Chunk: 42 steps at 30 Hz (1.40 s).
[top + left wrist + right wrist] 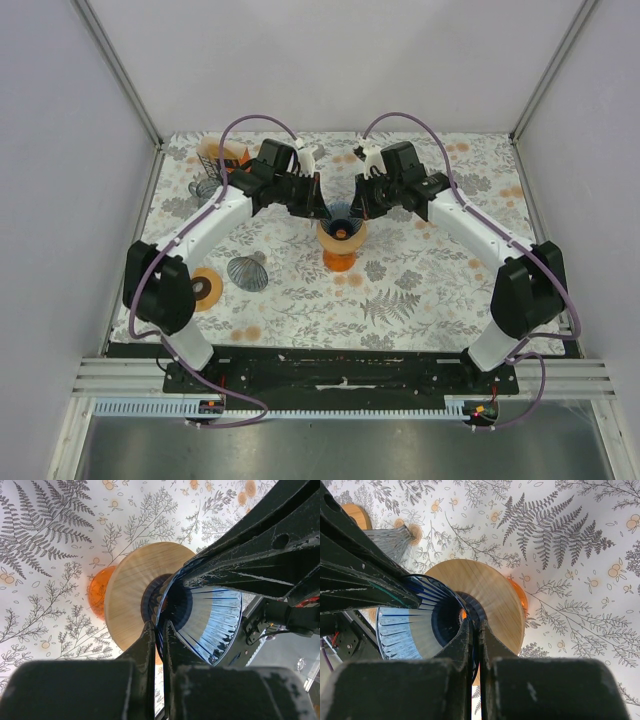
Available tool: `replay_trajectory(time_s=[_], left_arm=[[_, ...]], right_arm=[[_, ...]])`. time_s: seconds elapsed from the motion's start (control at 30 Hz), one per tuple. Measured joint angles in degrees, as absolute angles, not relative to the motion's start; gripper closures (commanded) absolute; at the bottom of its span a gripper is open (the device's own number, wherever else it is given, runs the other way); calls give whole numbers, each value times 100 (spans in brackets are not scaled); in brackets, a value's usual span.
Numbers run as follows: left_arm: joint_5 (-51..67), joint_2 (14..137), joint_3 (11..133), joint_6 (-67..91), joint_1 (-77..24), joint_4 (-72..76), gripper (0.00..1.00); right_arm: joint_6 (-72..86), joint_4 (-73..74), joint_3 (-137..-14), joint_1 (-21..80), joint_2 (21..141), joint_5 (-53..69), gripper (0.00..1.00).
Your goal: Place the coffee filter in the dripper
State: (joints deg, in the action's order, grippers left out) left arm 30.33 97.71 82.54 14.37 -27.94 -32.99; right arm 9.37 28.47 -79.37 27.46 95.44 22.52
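The coffee filter (341, 222), a ribbed blue-and-silver cone, stands tip down in the dripper (341, 250), which is a round wooden collar on an orange glass base at the table's middle. My left gripper (318, 200) is shut on the filter's left rim and my right gripper (358, 203) is shut on its right rim. In the left wrist view the fingers (160, 625) pinch the filter's (215, 615) thin edge above the wooden collar (132, 585). In the right wrist view the gripper (475, 622) clamps the opposite edge of the filter (407, 625), with the collar (490, 595) behind.
A second grey ribbed cone (247, 272) lies left of the dripper, next to a wooden ring (207, 288). A wire cone (205, 187) and an orange-and-wood piece (222, 152) sit at the back left. White walls close in the flowered table.
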Motion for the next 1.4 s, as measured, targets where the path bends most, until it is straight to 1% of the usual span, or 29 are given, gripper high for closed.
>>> replay_trajectory(time_s=[0.33,0.37,0.4,0.47,0.53,0.57,0.67,0.7,0.83,0.93,1.1,1.13,1.2,1.23,1.33,1.4], left_arm=[[3013,9660,7935,1433,-2792,-2851,98],[3011,9668,7994,1428,-2790,-2877,96],[3009,9688,8073,1415,-2786,-2950,91],[3013,9773,8337,1350,-2783,-3183,80],[3011,9913,8606,1184,-2783,-3439,69],[3006,9963,8700,1105,-2783,-3542,65],[2895,10092,8952,906,-2781,-3844,52],[2845,10121,9019,862,-2775,-3942,49],[2700,10145,9273,733,-2731,-4239,40],[2681,10145,9574,666,-2694,-4412,37],[2700,10145,10311,552,-2606,-4547,25],[2714,10143,10438,528,-2580,-4550,23],[2727,10108,10615,491,-2469,-4547,21],[2731,10068,10663,478,-2375,-4547,18],[2729,9920,10700,434,-1957,-4602,14],[2740,9837,10713,392,-1529,-4711,13]], right_arm=[[1033,2661,-7804,2751,9474,2191,100],[1037,2663,-7808,2751,9472,2185,100],[1037,2674,-7819,2753,9472,2178,97],[1039,2751,-7894,2759,9483,2104,87],[974,2856,-7992,2764,9515,2053,80],[917,2904,-8034,2766,9535,2045,77],[784,3079,-8128,2801,9548,1999,70],[740,3175,-8167,2803,9548,1968,68],[637,3479,-8388,2829,9550,1942,57],[596,3573,-8608,2829,9550,1964,46],[534,3708,-8976,2829,9550,2016,30],[532,3728,-9035,2829,9548,2032,28],[486,3750,-9150,2829,9539,2069,21],[458,3758,-9192,2829,9529,2078,17],[346,3813,-9216,2829,9391,2086,2],[233,3846,-9216,2829,9231,2067,2]])
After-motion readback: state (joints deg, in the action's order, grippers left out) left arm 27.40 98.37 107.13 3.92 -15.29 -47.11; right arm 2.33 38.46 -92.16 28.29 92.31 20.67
